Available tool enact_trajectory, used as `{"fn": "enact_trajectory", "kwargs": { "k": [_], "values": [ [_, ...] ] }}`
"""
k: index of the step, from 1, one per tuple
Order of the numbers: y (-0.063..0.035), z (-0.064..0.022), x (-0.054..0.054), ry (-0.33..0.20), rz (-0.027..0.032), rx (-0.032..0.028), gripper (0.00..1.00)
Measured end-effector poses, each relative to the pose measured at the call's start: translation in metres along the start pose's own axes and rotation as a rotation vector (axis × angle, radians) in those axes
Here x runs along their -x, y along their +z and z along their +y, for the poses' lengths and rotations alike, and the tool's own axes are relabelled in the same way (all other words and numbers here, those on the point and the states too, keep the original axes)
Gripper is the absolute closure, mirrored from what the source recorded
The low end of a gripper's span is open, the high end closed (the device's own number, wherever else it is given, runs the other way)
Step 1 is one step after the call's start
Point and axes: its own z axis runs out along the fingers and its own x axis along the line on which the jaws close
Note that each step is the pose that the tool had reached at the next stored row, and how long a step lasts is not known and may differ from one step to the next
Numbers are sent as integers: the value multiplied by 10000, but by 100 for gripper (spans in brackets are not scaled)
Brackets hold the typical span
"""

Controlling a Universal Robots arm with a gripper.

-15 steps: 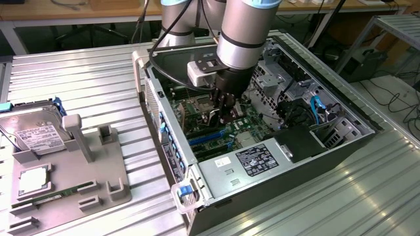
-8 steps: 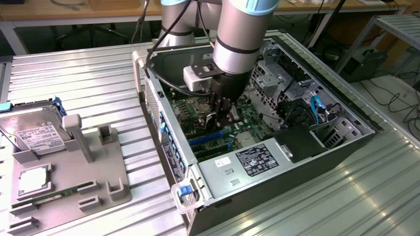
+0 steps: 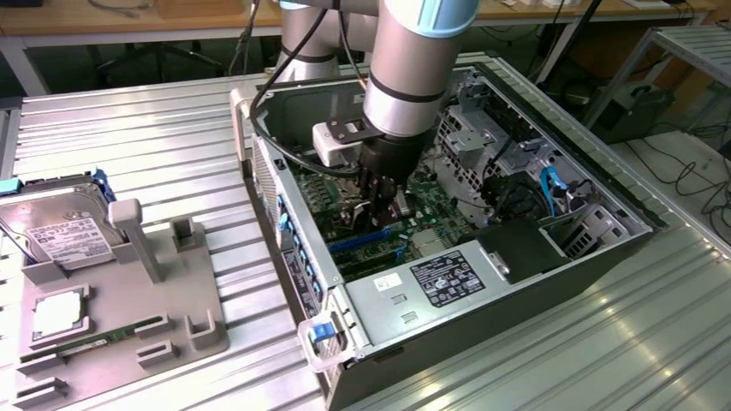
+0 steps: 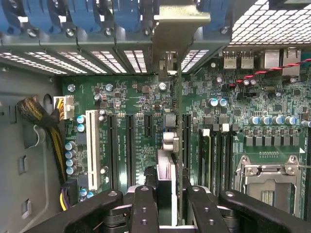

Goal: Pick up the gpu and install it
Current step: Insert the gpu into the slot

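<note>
My gripper (image 3: 381, 210) reaches down inside the open computer case (image 3: 377, 342), just above the green motherboard (image 3: 440, 214). In the wrist view the gripper (image 4: 169, 194) is shut on the gpu (image 4: 166, 170), a thin card seen edge-on between the black fingers (image 4: 146, 206). The card's pale silver bracket (image 4: 180, 29) stands at the case's rear wall, among the blue slot clips (image 4: 92, 14). The card's lower edge hangs over the long black expansion slots (image 4: 186, 141); I cannot tell whether it touches one.
To the exterior view's left lies a grey fixture tray (image 3: 171, 300), holding a silver hard drive (image 3: 57, 227) and a green memory stick (image 3: 103, 336). The labelled power supply (image 3: 457, 278) fills the case's near corner. Cables (image 4: 46, 121), memory slots (image 4: 218, 150) and the processor socket (image 4: 269, 179) flank the card.
</note>
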Motion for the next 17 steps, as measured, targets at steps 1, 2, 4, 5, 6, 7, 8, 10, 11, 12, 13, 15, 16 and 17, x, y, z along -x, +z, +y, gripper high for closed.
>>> {"fn": "enact_trajectory", "kwargs": {
  "k": [1,2,4,5,6,7,8,10,11,12,13,15,16,17],
  "values": [
    [11,3,0,0,1,0,72],
    [22,4,0,-1,0,-2,72],
    [39,6,0,0,1,-5,72],
    [47,6,0,0,0,-6,72],
    [54,6,0,0,1,-5,72],
    [61,7,0,0,1,-6,72],
    [68,7,0,0,1,-5,72],
    [80,7,0,0,0,-6,72],
    [87,7,0,0,-3,-6,72],
    [92,7,0,0,-5,-5,72],
    [98,8,0,1,-8,-5,72],
    [110,8,1,0,-10,-5,72],
    [117,8,0,0,-11,-5,72],
    [124,8,1,0,-12,-5,72]
  ]
}}
